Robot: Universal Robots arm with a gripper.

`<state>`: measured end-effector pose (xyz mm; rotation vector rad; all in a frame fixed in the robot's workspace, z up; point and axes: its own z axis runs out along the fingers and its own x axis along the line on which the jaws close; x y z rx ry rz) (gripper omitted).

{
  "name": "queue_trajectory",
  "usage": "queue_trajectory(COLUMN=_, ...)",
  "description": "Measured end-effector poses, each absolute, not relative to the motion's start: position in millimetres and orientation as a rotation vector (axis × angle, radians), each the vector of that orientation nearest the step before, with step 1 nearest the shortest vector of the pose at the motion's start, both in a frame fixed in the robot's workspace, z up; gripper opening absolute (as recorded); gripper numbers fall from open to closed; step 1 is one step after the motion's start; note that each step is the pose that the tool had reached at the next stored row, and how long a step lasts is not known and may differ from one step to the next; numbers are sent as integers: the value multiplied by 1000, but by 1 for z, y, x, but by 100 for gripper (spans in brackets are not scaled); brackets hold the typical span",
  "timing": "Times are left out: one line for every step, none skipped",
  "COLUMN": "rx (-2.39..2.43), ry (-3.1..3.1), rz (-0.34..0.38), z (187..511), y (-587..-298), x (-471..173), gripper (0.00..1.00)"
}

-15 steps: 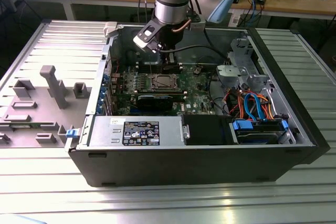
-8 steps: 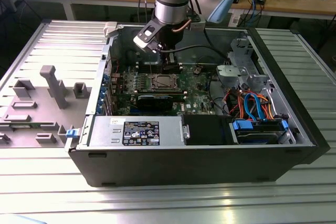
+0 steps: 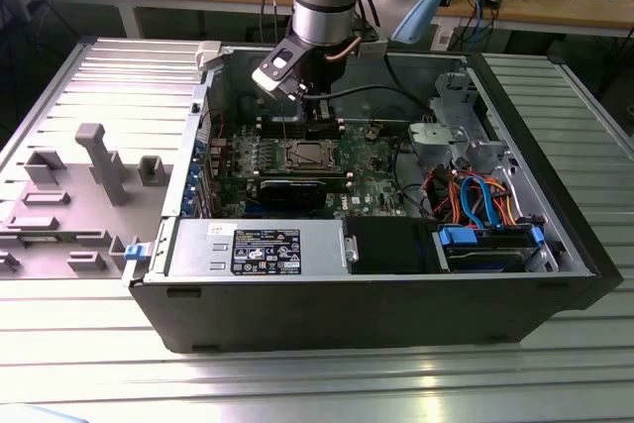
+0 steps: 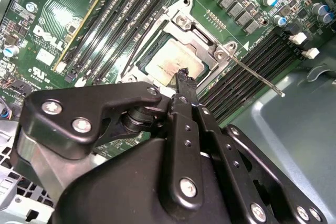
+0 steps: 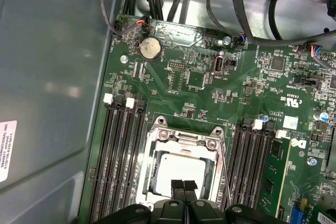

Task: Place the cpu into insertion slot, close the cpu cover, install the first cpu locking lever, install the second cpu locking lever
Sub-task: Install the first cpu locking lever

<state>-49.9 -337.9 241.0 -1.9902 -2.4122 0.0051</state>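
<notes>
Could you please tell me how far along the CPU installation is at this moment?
Done: the cpu sits in the insertion slot, with the cpu cover apparently lowered over it. In hand: the gripper, fingers together, is at the cover's edge. Left: one locking lever juts free over the memory slots, so latching looks undone.

The cpu (image 5: 181, 170), a flat square chip with a silvery-grey top, lies level in the insertion slot (image 5: 151, 179), set into the green motherboard (image 5: 173, 85). The cpu cover (image 5: 184, 141), a thin silver frame, lies flat over it, and the chip shows through its window. In the second wrist view one thin locking lever (image 4: 257, 78) slants out from the socket's corner across the memory slots (image 4: 247, 66).
</notes>
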Motion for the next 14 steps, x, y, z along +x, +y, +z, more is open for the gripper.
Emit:
queue_trajectory(rx=-1989, ry=-2413, rz=5, z=241, y=-338, x=-50, gripper=11)
queue_trajectory(rx=-1988, ry=-2414, rz=5, z=241, y=-338, x=-50, gripper=11)
queue_trajectory(rx=-1987, ry=-2415, rz=5, z=241, y=-338, x=-50, gripper=11)
queue_trajectory(rx=-1986, ry=-2416, rz=5, z=241, y=-338, x=-50, gripper=11)
queue_trajectory(rx=-1984, ry=-2417, rz=5, z=241, y=-338, x=-50, gripper=11)
queue_trajectory(rx=-1983, ry=-2418, rz=5, z=241, y=-338, x=-50, gripper=11)
queue_trajectory(rx=-1982, ry=-2419, rz=5, z=241, y=-338, x=-50, gripper=11)
queue_trajectory(rx=-1981, ry=-2420, rz=5, z=241, y=-338, x=-50, gripper=11)
queue_trajectory(rx=-1979, ry=-2422, rz=5, z=241, y=-338, x=-50, gripper=11)
queue_trajectory(rx=-1977, ry=-2423, rz=5, z=241, y=-338, x=-50, gripper=11)
queue_trajectory(rx=-1976, ry=-2424, rz=5, z=241, y=-338, x=-50, gripper=11)
queue_trajectory(rx=-1975, ry=-2425, rz=5, z=241, y=-338, x=-50, gripper=11)
queue_trajectory(rx=-1974, ry=-2425, rz=5, z=241, y=-338, x=-50, gripper=11)
queue_trajectory(rx=-1972, ry=-2427, rz=5, z=241, y=-338, x=-50, gripper=11)
